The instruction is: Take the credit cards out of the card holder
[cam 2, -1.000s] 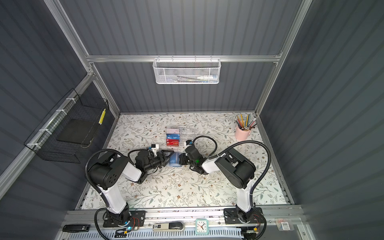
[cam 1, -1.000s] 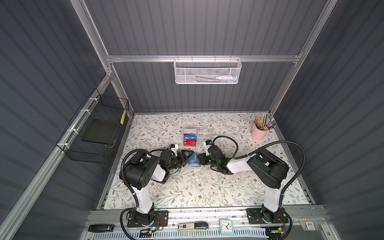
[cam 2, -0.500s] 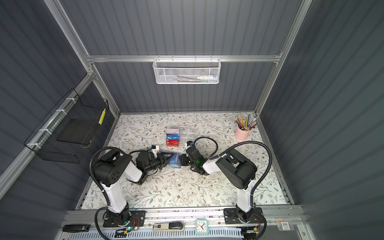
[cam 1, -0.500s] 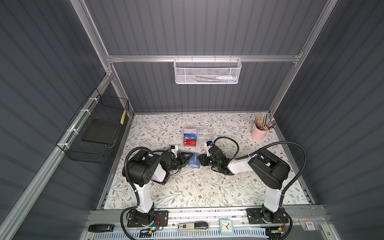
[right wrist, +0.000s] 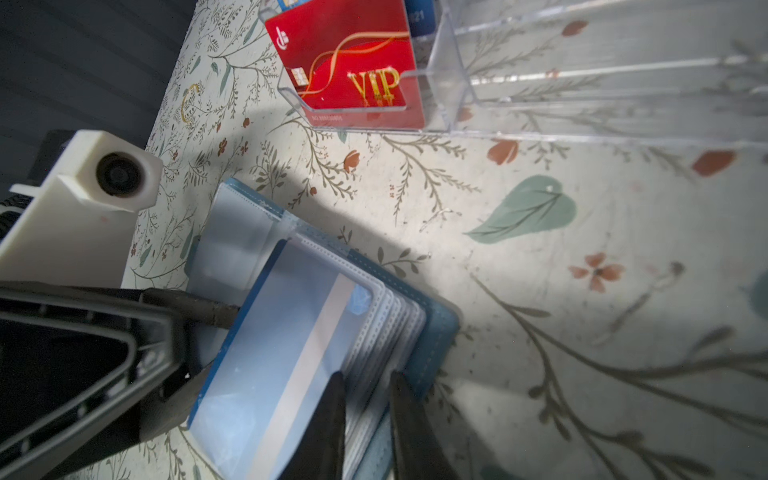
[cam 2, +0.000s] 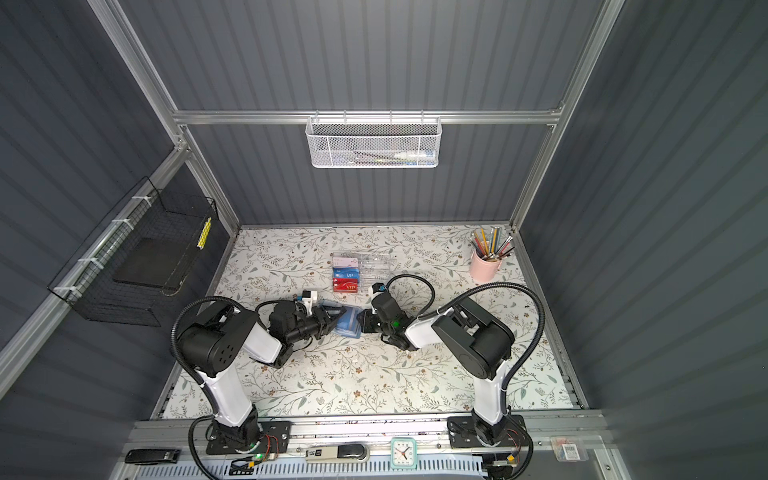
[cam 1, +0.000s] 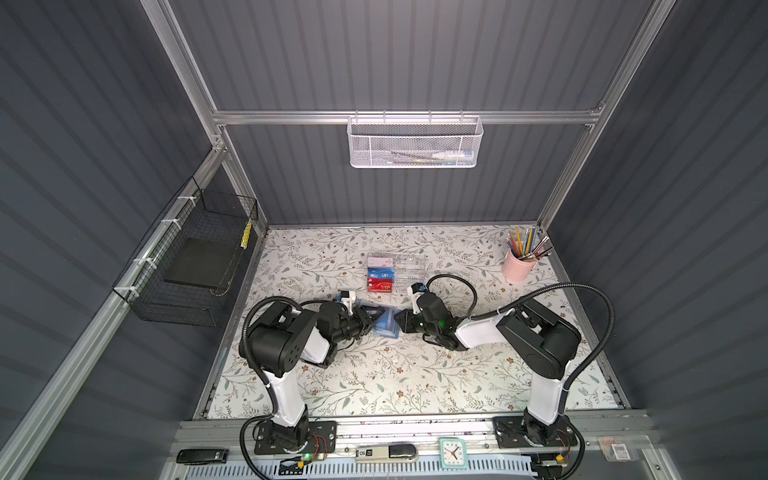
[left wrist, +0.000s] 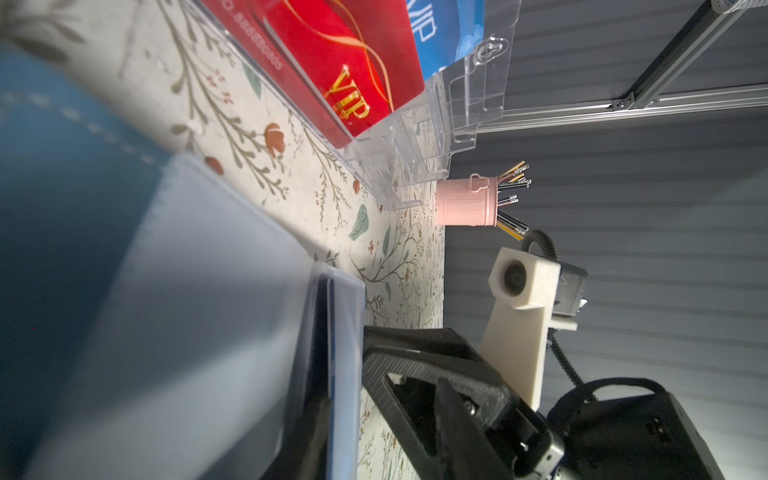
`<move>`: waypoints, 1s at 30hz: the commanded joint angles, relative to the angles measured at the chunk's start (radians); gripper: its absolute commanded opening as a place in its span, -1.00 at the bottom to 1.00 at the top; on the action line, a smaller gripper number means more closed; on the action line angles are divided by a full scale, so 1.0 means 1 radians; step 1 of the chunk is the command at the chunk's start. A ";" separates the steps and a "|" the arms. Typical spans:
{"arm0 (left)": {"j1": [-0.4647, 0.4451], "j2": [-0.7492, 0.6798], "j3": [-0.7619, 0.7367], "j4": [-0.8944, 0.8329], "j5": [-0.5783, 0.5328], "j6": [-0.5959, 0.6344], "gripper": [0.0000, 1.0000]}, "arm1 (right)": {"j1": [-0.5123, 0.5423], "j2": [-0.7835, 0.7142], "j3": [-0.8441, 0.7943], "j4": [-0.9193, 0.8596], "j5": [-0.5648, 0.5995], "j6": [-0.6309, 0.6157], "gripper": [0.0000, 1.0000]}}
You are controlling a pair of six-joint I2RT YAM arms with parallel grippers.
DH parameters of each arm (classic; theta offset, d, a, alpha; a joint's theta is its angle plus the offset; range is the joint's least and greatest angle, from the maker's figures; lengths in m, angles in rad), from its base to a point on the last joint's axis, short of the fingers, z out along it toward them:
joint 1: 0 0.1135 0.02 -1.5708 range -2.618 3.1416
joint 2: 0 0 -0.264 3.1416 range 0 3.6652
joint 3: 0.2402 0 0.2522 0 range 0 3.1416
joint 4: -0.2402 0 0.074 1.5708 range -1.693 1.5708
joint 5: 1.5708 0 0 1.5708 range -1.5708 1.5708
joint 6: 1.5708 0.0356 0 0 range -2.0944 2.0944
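In the middle of the counter (cam 1: 415,374), card holder (cam 1: 385,326) lying open, left end effector (cam 1: 373,320) at its left edge, right end effector (cam 1: 398,322) at its right edge with sleeves (right wrist: 374,316) between its jaws. Just behind the holder, compartment box (cam 1: 409,266) with cards (cam 1: 380,274) in its left-hand compartments. Far back right on the counter, pencil cup (cam 1: 516,267).

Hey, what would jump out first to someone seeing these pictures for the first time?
Mid-table, the left gripper and right gripper meet nose to nose at the open card holder, a blue credit card showing in its top sleeve. Just behind, a red VIP card glows in the clear acrylic box, and a pink pencil cup stands far right.
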 commanded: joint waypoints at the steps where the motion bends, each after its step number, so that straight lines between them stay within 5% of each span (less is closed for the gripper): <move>1: -0.001 -0.034 0.017 -0.083 0.060 0.070 -0.22 | 0.009 0.027 -0.026 -0.131 -0.026 -0.030 -0.54; 30: 0.002 0.003 0.048 -0.177 0.169 0.140 -0.19 | -0.012 0.060 0.095 -0.182 -0.132 -0.126 -0.51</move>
